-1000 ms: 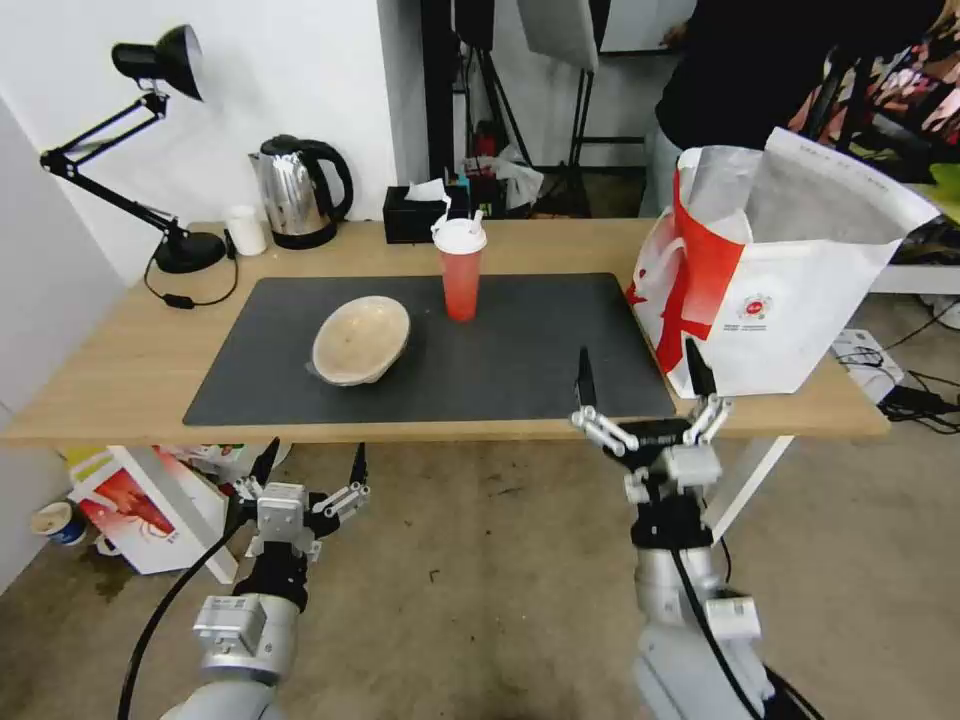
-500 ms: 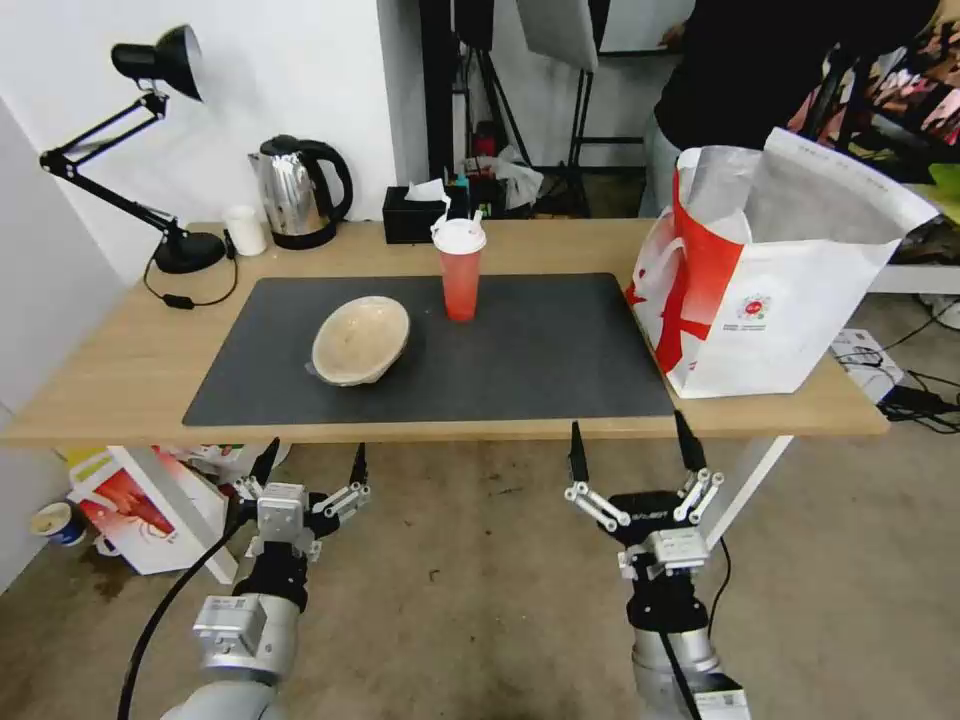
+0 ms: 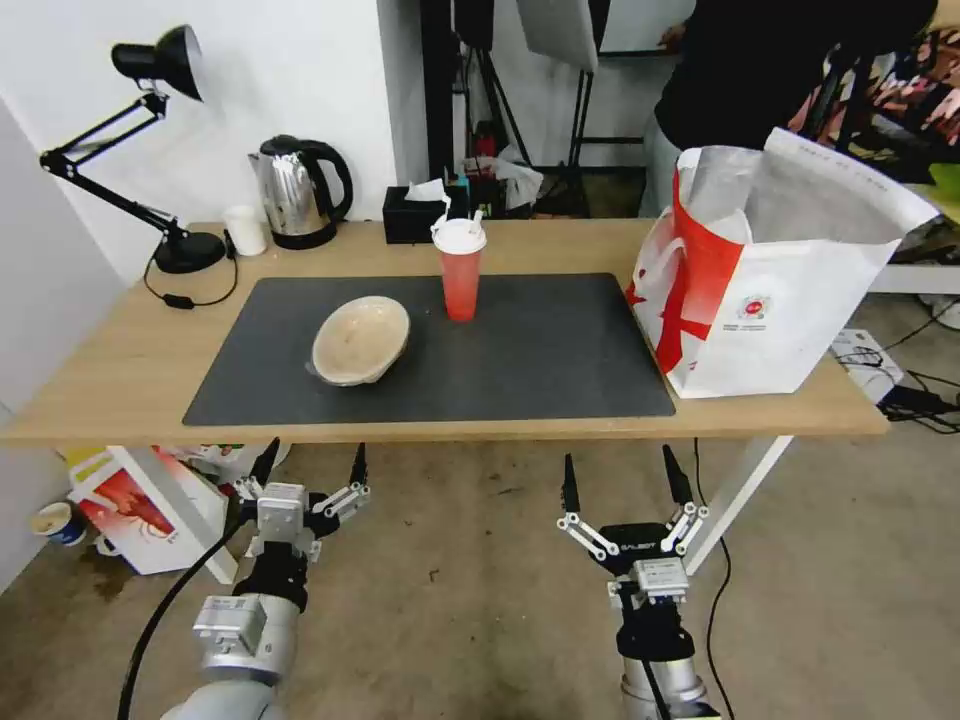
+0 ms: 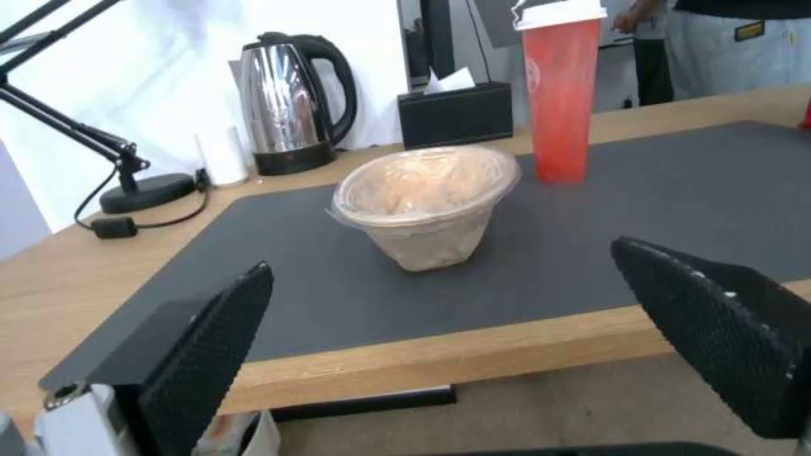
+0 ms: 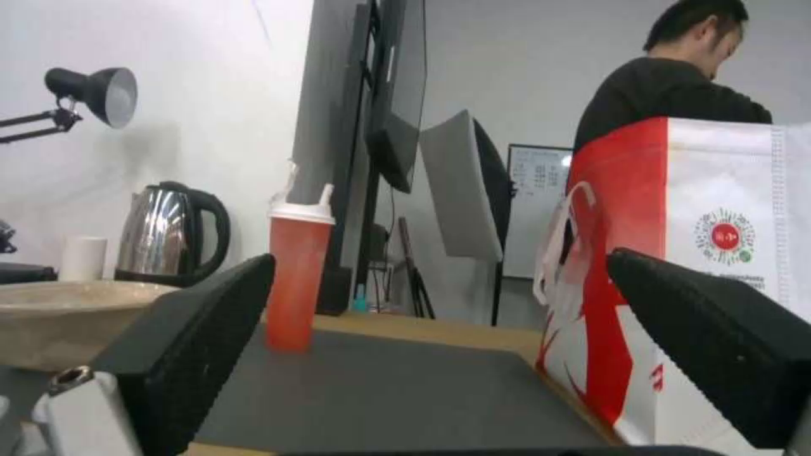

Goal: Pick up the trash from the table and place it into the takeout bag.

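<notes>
Head view has both arms hanging below the front edge of the tabletop (image 3: 120,390), nothing in either one. The left gripper (image 3: 311,462) sits low on the robot's left with its fingers (image 3: 266,461) spread wide and empty; the right gripper (image 3: 620,485) hangs beneath the mat's right end, fingers just as wide and holding nothing. Up on the dark grey mat (image 3: 540,350) two pieces of trash are waiting: the shallow beige bowl (image 3: 361,339), sitting on its base with its mouth facing up, and farther back and a little to its right the tall red cup with white lid (image 3: 460,270), standing upright with its long axis vertical. From the left wrist view the bowl (image 4: 425,201) lies dead ahead between the two finger pads, up and forward over the edge, with the cup (image 4: 560,88) behind it and off to one side. I'd judge the bowl the left arm's nearer pick, since it sits almost straight above and beyond that gripper. The takeout bag (image 3: 775,285) stands open at the right end of the tabletop, just beside the mat's edge, so the right arm is the closer one to it; the right wrist view shows the bag (image 5: 718,278) close by and the cup (image 5: 298,278) farther off across the mat.
</notes>
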